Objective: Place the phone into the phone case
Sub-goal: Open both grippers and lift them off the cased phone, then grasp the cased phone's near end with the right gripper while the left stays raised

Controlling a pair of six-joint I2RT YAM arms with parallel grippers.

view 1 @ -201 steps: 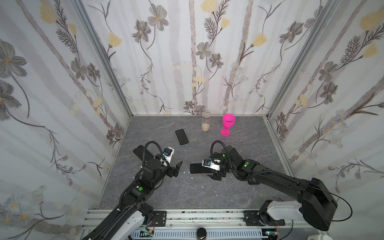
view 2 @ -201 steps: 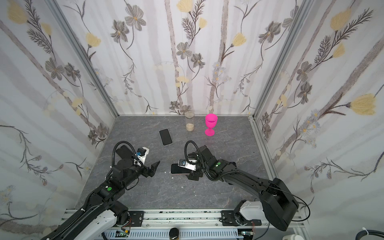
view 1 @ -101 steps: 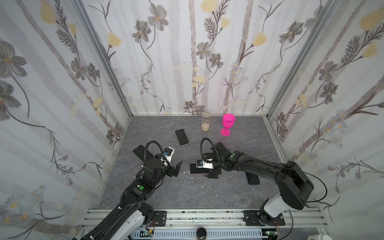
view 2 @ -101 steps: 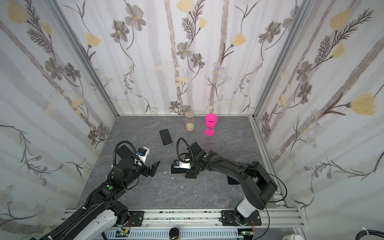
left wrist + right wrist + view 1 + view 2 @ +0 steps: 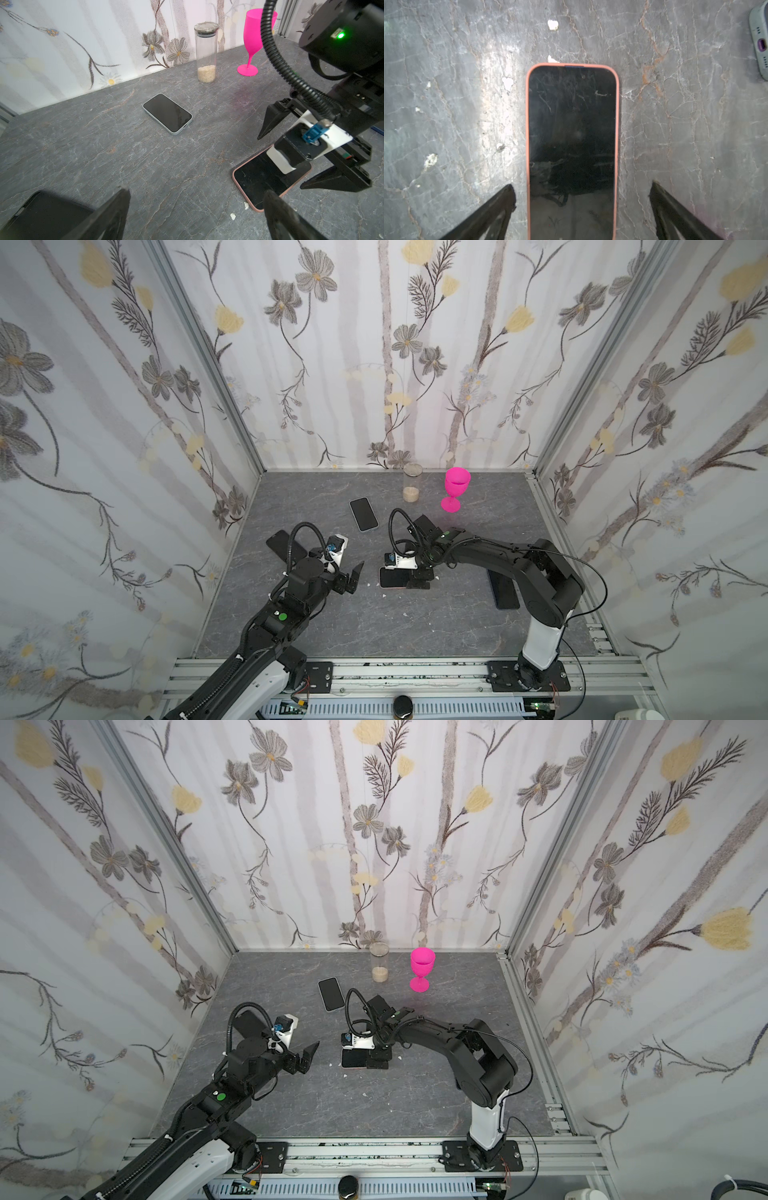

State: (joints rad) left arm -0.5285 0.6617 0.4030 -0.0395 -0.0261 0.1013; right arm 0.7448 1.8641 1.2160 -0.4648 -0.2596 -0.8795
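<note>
Phone lies flat, screen up, near mid-table, inside the salmon case. In the right wrist view the case rim runs unbroken along both long sides and round the far end, with no lifted corner. Insertion judged essentially done at that end. The end nearest the wrist runs out of that picture and is covered by the arm in both top views, so seating there cannot be confirmed; possibly one press left. Right gripper hovers over that near end, jaws spread wide, one finger to each side of the case, apart from it, holding nothing. Left gripper likewise wide open and empty, just to the side of the cased phone, pointed toward it, not touching. Small white flecks dot the surface beside the case. Further out: a second phone in a pale case toward the back, a dark slab under the left arm, phone or case not discernible. Jar and pink goblet stand upright by the back wall, well apart from the work. Remaining, as judged: check the hidden end, then withdraw.
</note>
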